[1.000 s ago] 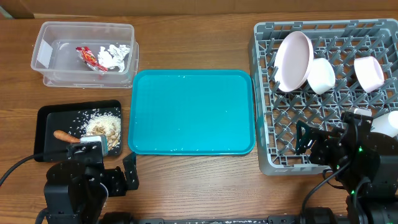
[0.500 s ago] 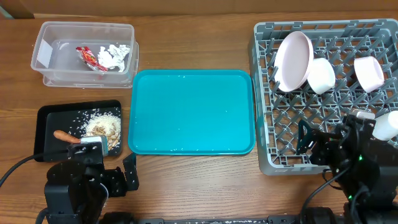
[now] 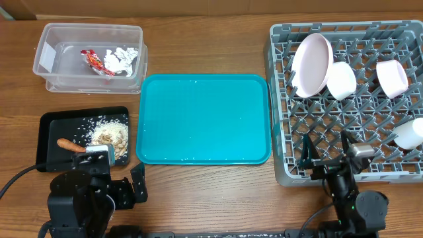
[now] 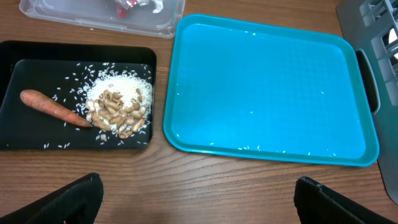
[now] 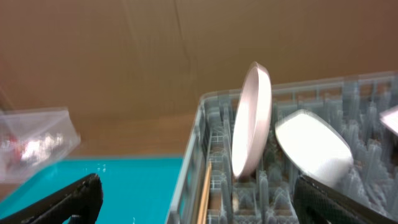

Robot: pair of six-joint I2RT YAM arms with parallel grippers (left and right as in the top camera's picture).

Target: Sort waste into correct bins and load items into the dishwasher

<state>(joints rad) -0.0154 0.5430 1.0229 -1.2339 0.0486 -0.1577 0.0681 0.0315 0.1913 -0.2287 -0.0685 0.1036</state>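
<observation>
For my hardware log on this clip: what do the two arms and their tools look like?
Both arms are matte black and blocky. The left arm carries a small silver-grey block on top, and a black cable curves away from it. The right arm has a similar silver block. The left tool and right tool each have two black, tapered fingers.

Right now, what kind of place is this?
Probably a staged dish-clearing station on a wooden table: a grey dish rack holding white dishes, a teal tray, a black tray of food scraps, and a clear tub holding a red wrapper.
</observation>
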